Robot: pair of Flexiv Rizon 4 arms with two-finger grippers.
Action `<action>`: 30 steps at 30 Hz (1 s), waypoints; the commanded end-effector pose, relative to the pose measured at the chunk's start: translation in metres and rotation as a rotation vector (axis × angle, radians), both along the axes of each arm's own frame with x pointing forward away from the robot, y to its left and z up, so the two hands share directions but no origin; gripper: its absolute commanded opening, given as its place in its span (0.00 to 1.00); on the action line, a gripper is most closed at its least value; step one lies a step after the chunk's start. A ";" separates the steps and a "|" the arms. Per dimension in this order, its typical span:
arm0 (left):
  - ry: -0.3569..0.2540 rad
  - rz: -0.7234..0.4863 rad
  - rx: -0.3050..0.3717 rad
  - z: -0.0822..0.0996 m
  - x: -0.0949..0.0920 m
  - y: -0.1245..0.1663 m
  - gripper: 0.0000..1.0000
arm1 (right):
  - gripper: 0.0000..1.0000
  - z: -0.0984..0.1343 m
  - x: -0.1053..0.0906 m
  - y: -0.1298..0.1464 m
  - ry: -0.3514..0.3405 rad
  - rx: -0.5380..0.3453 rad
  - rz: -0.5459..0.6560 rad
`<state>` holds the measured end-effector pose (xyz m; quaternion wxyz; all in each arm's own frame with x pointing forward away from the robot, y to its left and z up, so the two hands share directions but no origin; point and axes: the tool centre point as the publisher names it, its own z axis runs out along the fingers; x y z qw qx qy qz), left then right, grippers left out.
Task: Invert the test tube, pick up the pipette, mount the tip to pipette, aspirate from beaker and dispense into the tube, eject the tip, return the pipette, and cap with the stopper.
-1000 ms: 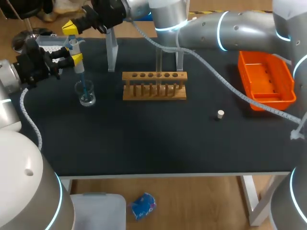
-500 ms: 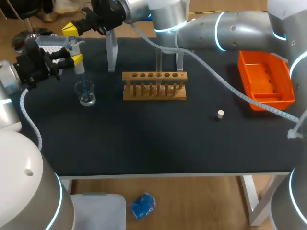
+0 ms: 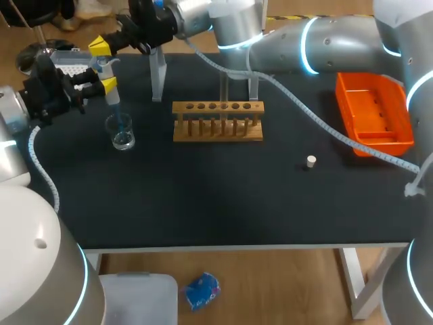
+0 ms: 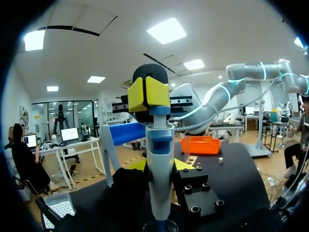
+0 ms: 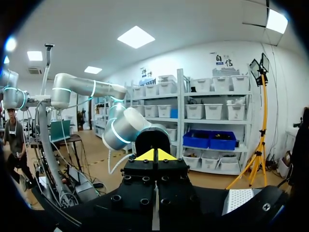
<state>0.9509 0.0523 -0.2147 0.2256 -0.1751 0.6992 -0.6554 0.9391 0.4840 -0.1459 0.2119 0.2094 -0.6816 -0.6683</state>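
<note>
My left gripper point(image 3: 106, 82) is clamped on the pipette point(image 3: 110, 95). A finger presses each side of the white body and holds it upright near the table's point(image 3: 223, 196) far left corner. The blue tip point(image 3: 118, 118) is mounted on the pipette and points straight down into the beaker point(image 3: 124, 139). The beaker stands on the table directly under my left gripper. The end of the tip is inside the glass; I can't tell how deep.

My right arm comes in from the right and reaches across the far edge. My right gripper point(image 3: 99, 46) sits directly over the pipette's top end. Its yellow tips are pressed together with nothing between them. In the left wrist view they are right at the pipette's top cap, and I can't tell if they touch it.

The wooden rack point(image 3: 218, 128) stands mid-table, to the right of the beaker and well apart from it. The stopper point(image 3: 310, 161) lies alone on the table, right of the rack, between it and the orange bin point(image 3: 379, 144). The tip box point(image 3: 67, 61) is at the far left edge, just behind the pipette.
</note>
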 end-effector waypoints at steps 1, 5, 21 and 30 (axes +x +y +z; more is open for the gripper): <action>-0.004 0.000 -0.003 0.003 0.001 0.000 0.00 | 0.00 -0.008 -0.002 -0.001 0.004 0.003 -0.004; -0.004 0.000 -0.003 0.003 0.001 0.000 0.00 | 0.00 -0.011 -0.003 -0.002 0.011 0.003 -0.008; -0.004 0.000 -0.003 0.003 0.001 0.000 0.00 | 0.00 -0.015 -0.006 -0.004 0.023 0.007 -0.022; -0.004 0.000 -0.003 0.003 0.001 0.000 0.00 | 0.00 0.007 -0.004 -0.003 -0.023 0.001 -0.013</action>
